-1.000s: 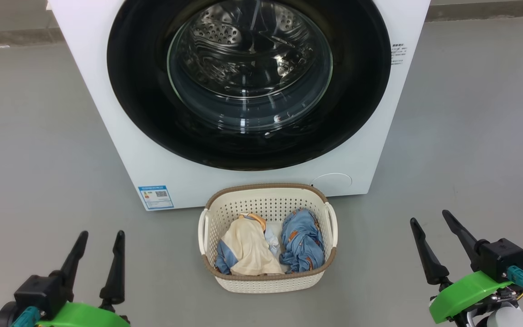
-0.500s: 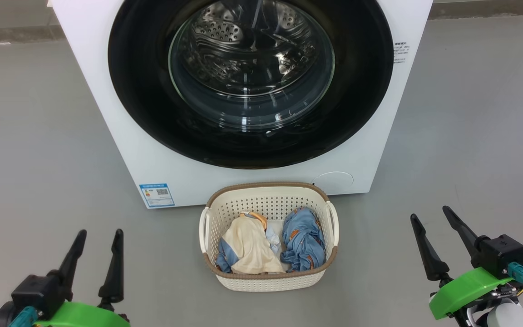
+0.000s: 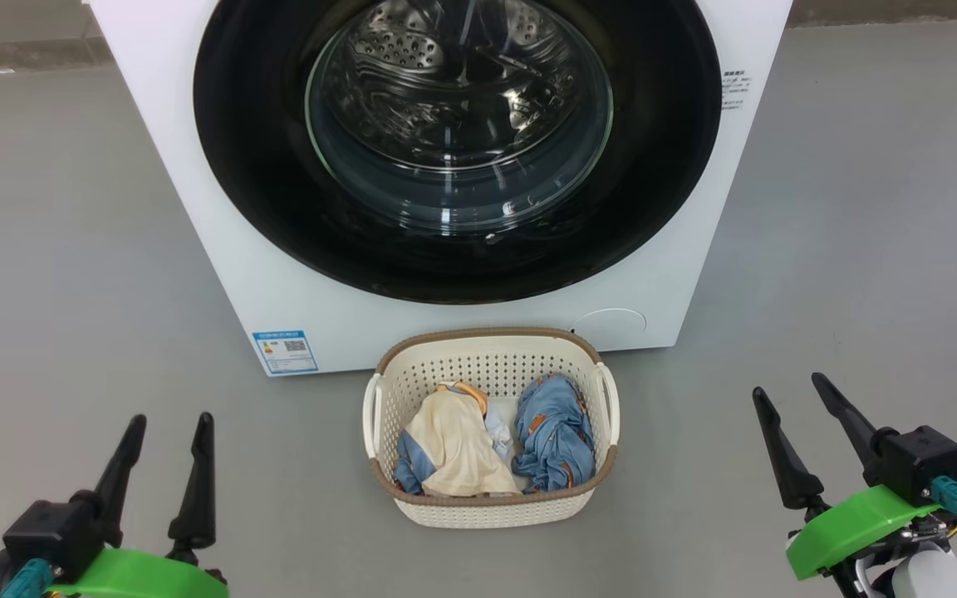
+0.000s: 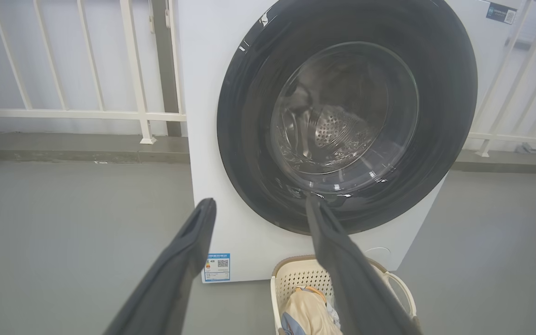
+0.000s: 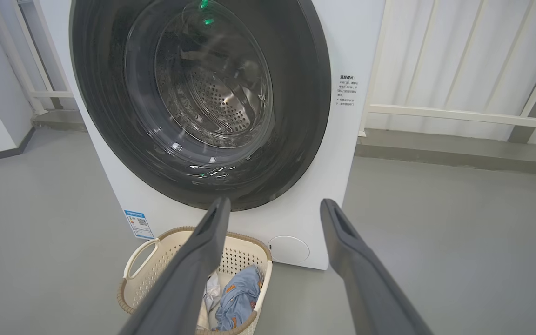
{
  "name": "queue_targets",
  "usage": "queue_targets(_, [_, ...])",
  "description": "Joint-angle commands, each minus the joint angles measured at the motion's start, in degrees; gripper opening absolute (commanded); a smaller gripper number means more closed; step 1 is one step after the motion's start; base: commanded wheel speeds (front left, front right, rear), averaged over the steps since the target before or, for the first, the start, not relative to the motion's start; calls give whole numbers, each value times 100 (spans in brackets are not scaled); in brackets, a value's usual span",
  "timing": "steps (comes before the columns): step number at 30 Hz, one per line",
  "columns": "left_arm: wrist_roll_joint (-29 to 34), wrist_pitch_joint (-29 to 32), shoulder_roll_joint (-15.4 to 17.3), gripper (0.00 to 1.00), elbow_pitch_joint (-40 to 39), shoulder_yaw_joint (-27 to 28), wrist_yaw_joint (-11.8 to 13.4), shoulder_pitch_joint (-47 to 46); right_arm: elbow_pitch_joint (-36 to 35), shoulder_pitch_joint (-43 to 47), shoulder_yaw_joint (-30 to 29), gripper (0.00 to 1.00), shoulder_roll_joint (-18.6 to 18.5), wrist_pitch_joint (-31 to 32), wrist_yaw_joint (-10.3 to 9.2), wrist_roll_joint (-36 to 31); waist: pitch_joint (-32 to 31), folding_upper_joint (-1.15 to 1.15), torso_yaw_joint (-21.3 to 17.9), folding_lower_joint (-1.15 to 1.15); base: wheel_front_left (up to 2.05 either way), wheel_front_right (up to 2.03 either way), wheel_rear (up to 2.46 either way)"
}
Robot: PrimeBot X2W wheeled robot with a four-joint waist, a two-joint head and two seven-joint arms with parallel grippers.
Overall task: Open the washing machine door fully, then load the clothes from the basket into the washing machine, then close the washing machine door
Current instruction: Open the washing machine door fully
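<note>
Door sits shut on the washer, so opening it is the step in hand. Left gripper hovers low left, fingers apart, empty. Basket stands centre, just before the washer, clothes inside. Right gripper hovers low right, also spread and empty. Next, I judge, one arm must reach the door's rim and pull; which side swings free I cannot tell.

Left gripper, right gripper, both spread wide
</note>
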Motion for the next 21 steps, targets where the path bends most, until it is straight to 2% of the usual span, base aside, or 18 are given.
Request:
queue_targets(1, [85,-37,172,100,-146,197,-14,-285,-170,-253,76,100,-79,-69,10,-73,11,0,-1,0,0,0,0])
queue_targets(10, [161,-37,164,100,-81,210,-14,-306,-200,-220,14,100,-56,-69,10,-103,14,0,2,0,38,38,-75])
queue_targets(21, [85,-37,192,100,-17,160,-14,-351,-235,-119,-172,100,-104,-69,10,-104,31,0,49,0,109,109,-219])
